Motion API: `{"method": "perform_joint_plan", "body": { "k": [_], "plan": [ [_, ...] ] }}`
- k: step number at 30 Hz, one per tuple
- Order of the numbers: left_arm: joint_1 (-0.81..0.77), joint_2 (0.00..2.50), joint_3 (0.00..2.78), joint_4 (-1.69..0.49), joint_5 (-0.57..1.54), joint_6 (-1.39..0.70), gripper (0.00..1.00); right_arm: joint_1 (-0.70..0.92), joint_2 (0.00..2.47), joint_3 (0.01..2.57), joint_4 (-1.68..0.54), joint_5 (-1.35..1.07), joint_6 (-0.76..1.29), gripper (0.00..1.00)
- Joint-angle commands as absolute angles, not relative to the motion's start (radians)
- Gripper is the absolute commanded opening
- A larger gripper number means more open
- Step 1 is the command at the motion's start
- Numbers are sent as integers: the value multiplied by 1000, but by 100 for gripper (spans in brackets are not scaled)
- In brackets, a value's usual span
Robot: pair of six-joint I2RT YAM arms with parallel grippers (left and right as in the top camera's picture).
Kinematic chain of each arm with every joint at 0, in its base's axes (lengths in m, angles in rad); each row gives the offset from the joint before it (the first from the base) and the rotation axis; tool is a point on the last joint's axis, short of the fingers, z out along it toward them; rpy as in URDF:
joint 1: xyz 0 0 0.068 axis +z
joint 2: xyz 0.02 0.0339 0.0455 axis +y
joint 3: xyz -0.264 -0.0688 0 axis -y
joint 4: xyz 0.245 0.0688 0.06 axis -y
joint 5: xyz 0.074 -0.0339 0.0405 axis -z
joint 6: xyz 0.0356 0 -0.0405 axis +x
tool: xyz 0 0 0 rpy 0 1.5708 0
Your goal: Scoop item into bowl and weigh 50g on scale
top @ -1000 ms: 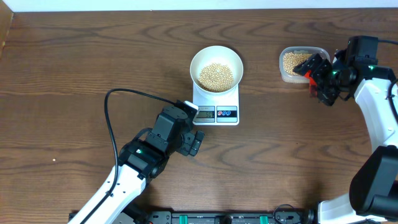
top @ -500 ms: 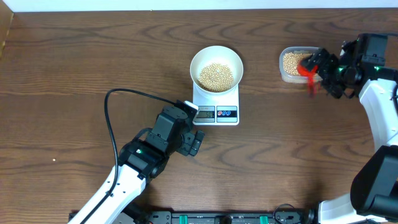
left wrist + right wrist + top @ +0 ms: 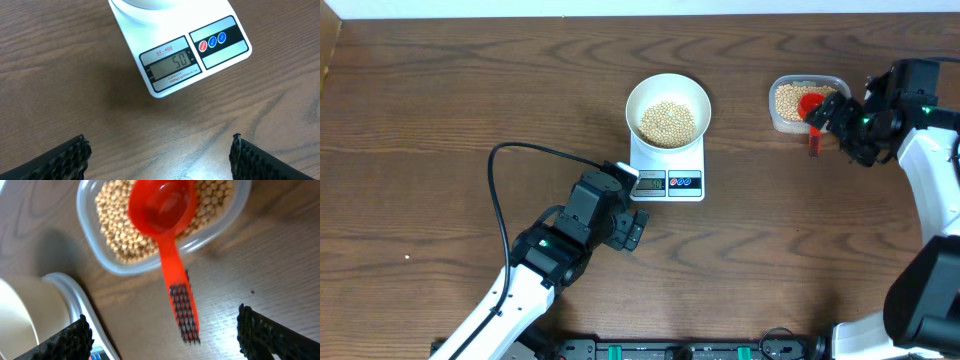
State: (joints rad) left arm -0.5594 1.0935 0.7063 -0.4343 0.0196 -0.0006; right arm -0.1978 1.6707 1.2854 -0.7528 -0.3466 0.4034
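Note:
The white bowl (image 3: pixel 667 88) holds pale tan beans (image 3: pixel 667 122) and stands on the white scale (image 3: pixel 667 183). The scale's display (image 3: pixel 172 63) reads 50. My left gripper (image 3: pixel 631 201) hovers open over bare wood in front of the display, with nothing between its fingers. A red scoop (image 3: pixel 165 210) lies with its head on the beans (image 3: pixel 117 220) in a clear tub (image 3: pixel 100 255). Its handle (image 3: pixel 182 310) sticks out over the table. My right gripper (image 3: pixel 165 340) is open above that handle, and neither finger touches it.
The clear tub (image 3: pixel 776 121) sits at the back right of the wooden table (image 3: pixel 440 110). A black cable (image 3: pixel 500 190) loops over the table left of my left arm. The bowl's side (image 3: pixel 15 315) shows at the left edge of the right wrist view.
My right gripper has let go of the red scoop, which now rests in the tub with its handle free. The right arm shifted slightly right. The left arm has not moved.

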Motion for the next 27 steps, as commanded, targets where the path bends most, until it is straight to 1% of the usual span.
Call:
{"method": "perform_joint_plan", "body": {
  "k": [1, 2, 5, 13, 21, 27],
  "plan": [
    [-562, 1097, 725, -432, 14, -5, 92, -203, 1541, 1335, -789, -392, 173, 91],
    [-562, 1097, 725, -432, 14, -5, 91, -203, 1512, 1340, -807, -391, 135, 92],
    [-562, 1097, 725, -432, 14, -5, 91, -203, 1394, 1349, -875, -362, 36, 99],
    [-562, 1097, 725, -432, 14, -5, 91, -203, 1028, 1349, -1154, -105, 28, 99],
    [-562, 1097, 725, -432, 14, -5, 91, -203, 801, 1348, -1382, -51, 28, 99],
    [-562, 1097, 725, -432, 14, -5, 91, -203, 733, 1348, -1406, -49, 28, 99]
  ]
}}
